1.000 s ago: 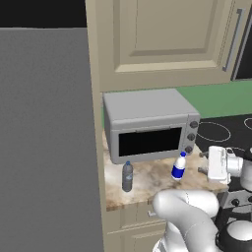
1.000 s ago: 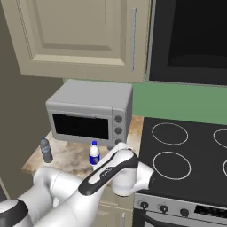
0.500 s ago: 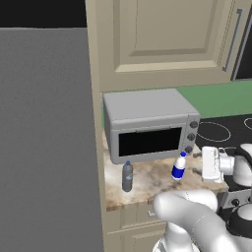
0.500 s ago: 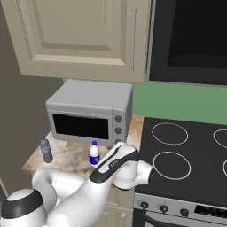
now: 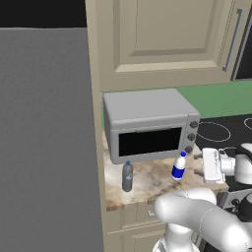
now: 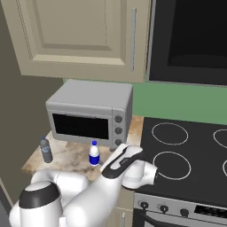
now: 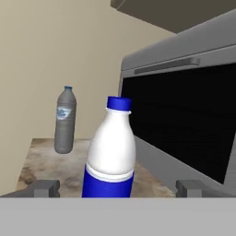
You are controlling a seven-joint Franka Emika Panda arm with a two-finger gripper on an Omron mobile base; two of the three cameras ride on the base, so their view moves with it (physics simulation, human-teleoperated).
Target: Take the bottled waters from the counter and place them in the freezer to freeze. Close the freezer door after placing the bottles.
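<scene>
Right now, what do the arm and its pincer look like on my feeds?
The arm is made of glossy white rounded segments with dark grey to black joints, one link bearing a black stripe. The pincer sits on a blocky white hand. Its fingertips are small, dark grey and squared. No cables are visible.

The white bottle (image 5: pixel 179 166), with its blue label and blue cap, stands upright on the beige marbled counter (image 5: pixel 147 184), near the front right corner of the slab. The translucent grey bottle (image 5: pixel 127 176) (bluish cap, small pale label) also stands upright, well apart from it at about 9 o'clock in the left base view, near the counter's left edge. In the hand view the white bottle (image 7: pixel 112 152) looms close and central, the grey bottle (image 7: pixel 65 120) behind it at 10 o'clock.
</scene>
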